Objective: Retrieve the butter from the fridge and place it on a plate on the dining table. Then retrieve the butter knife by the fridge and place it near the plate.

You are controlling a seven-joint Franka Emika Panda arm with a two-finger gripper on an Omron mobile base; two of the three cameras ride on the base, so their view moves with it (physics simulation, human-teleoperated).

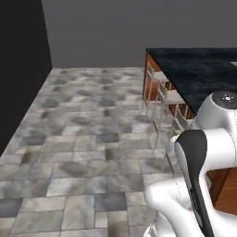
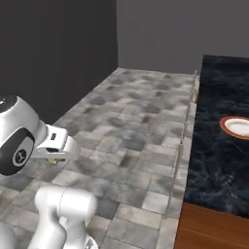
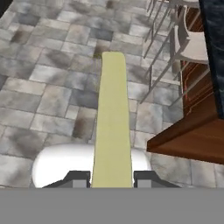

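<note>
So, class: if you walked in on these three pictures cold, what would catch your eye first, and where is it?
The pale yellow butter stands out first, running up the middle of the hand view, clamped between the two dark tips of the gripper above the tiled floor. Next comes the plate with its reddish-brown rim, at the right edge of the right base view on the black marbled dining table.

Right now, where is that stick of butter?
The butter is clamped in the claw, held above the tiled floor beside the dining table and its stools.
</note>
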